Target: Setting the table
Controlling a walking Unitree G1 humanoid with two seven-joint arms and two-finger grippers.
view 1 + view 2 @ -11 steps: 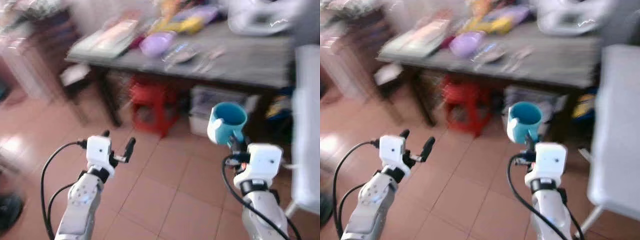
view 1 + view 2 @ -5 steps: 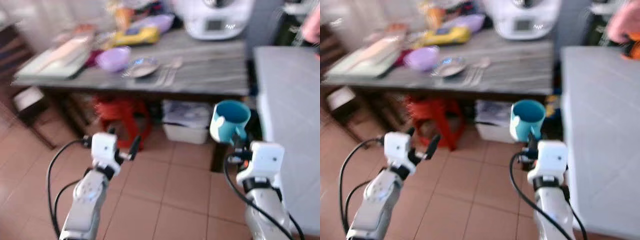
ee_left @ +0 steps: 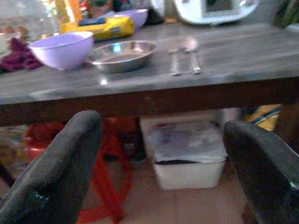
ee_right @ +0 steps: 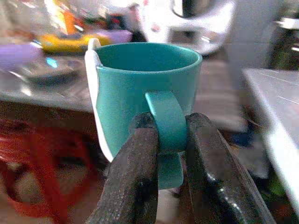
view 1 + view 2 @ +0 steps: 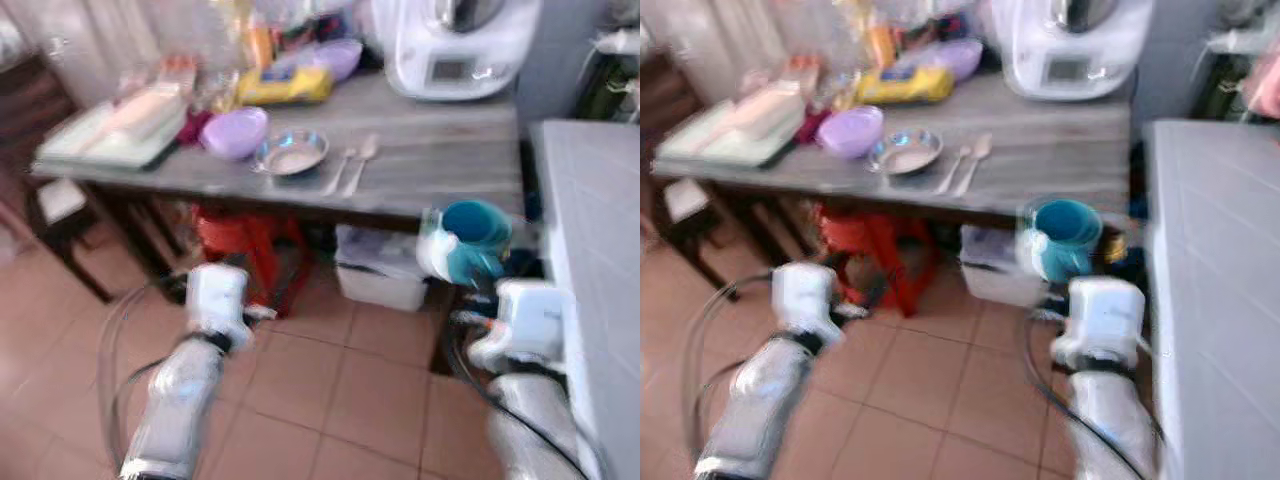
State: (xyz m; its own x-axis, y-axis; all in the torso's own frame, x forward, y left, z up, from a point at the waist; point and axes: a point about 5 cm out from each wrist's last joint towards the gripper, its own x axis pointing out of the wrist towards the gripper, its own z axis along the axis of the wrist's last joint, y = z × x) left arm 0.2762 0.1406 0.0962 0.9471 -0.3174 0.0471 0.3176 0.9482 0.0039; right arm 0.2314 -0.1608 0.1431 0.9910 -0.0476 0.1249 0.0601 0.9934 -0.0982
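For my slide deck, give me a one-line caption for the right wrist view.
Right gripper pinches the handle of an upright teal mug, carried toward a grey table.

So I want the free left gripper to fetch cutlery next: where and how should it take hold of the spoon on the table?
Probably by the handle. The spoon lies flat beside the fork, handle end toward the table's near edge, bowl away. The open left gripper faces that edge, so coming in low over it and pinching the handle end looks easiest.

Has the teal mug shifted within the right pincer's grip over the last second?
No. The teal mug sits upright above the white wrist housing, held by its handle in the right pincer, as before. The background shift is camera motion.
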